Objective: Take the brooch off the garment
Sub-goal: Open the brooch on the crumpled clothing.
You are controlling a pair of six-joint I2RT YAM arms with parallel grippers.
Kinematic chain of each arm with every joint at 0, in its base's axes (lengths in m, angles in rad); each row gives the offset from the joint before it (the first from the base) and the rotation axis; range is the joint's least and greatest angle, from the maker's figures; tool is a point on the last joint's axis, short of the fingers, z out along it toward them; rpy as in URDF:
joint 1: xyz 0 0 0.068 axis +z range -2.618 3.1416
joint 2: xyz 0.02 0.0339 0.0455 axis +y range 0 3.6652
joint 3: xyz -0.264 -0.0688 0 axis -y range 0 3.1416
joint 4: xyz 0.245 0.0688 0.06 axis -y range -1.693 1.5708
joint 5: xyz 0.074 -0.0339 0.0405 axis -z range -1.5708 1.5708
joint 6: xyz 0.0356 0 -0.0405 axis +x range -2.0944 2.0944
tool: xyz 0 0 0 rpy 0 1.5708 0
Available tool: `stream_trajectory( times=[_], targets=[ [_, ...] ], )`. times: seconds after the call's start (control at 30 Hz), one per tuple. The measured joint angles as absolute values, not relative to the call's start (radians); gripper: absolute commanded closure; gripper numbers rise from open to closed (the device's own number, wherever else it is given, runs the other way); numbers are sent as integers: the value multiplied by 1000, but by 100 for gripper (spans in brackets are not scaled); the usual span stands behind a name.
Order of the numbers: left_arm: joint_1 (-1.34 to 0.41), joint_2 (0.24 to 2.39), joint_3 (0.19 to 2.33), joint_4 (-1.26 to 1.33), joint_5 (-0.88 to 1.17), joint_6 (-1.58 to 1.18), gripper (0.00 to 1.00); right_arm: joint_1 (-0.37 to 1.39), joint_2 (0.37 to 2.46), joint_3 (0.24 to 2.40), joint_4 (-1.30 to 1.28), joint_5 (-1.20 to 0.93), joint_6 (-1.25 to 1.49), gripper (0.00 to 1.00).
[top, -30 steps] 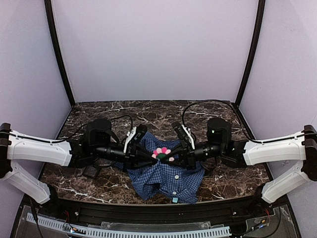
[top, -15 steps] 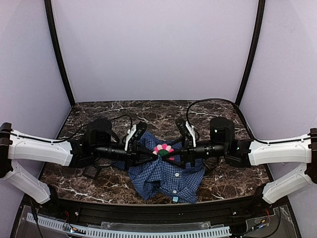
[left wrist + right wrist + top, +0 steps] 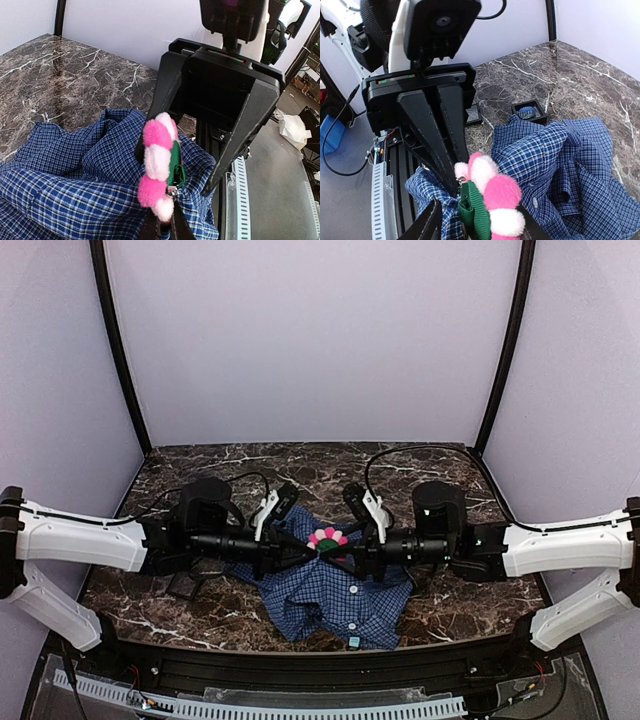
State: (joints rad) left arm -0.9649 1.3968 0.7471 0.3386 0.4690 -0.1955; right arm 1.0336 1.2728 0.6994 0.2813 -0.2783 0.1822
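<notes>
Dark marble table (image 3: 320,465), pale lilac walls (image 3: 310,340)

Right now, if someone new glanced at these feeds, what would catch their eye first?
The pink-and-white flower brooch, sitting at the middle of the rumpled blue checked shirt. The left gripper and right gripper meet there head-on: the left's fingers are shut right at the brooch's base, and the right's stand open to either side of it.
</notes>
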Motion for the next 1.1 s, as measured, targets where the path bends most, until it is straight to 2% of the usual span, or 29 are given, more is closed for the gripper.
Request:
stream_trajectory(
  times=[0.13, 0.3, 0.57, 0.7, 0.73, 0.83, 0.9, 1.07, 1.1],
  targets=[
    [-965, 1402, 753, 333, 469, -197, 99, 1040, 1282, 706, 280, -252, 175, 72],
    [-965, 1407, 753, 324, 469, -199, 99, 1041, 1293, 710, 279, -240, 168, 78],
    [-965, 1408, 753, 309, 458, -199, 99, 1047, 1297, 714, 279, -240, 168, 98],
    [-964, 1408, 753, 306, 459, -198, 99, 1047, 1297, 714, 276, -242, 167, 100],
    [-964, 1408, 753, 306, 459, -198, 97, 1047, 1297, 714, 276, -242, 167, 100],
    [-964, 1408, 753, 307, 464, -194, 81, 1047, 1297, 714, 277, -243, 170, 100],
    [-964, 1408, 753, 309, 469, -185, 75, 1047, 1298, 714, 278, -249, 174, 100],
    [-965, 1390, 746, 331, 484, -171, 66, 1019, 1298, 712, 300, -308, 197, 100],
    [-965, 1381, 743, 336, 484, -167, 62, 1011, 1298, 710, 309, -326, 203, 100]
  ],
)
